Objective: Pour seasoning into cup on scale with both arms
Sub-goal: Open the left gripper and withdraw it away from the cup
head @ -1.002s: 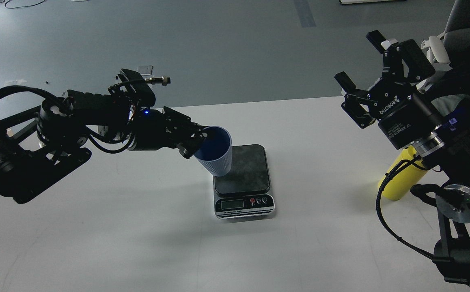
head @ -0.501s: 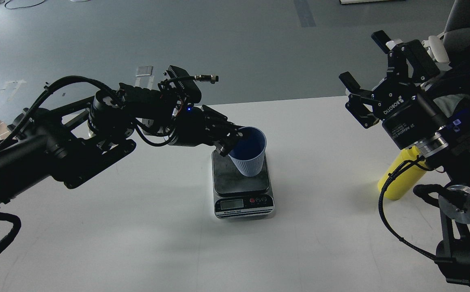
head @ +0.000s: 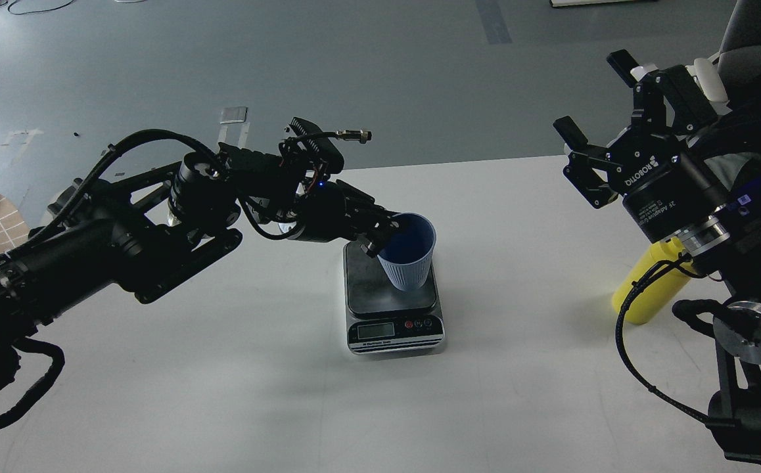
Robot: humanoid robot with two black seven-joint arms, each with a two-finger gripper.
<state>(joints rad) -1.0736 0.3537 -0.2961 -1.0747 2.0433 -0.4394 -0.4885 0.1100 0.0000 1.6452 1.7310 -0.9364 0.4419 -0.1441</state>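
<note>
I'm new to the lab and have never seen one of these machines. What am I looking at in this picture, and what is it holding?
This picture is taken from the robot's own head, looking forward and down at a white table. The two black jointed limbs are its arms, each ending in a two-finger gripper.

The left gripper comes in from the left and is shut on the rim of a pale blue cup, which is at the dark plate of a small kitchen scale. Whether the cup rests on the plate yet, I cannot tell.

The right gripper is raised at the right with its fingers spread, holding nothing. Below and behind that arm stands a yellow seasoning bottle, mostly hidden.
</note>
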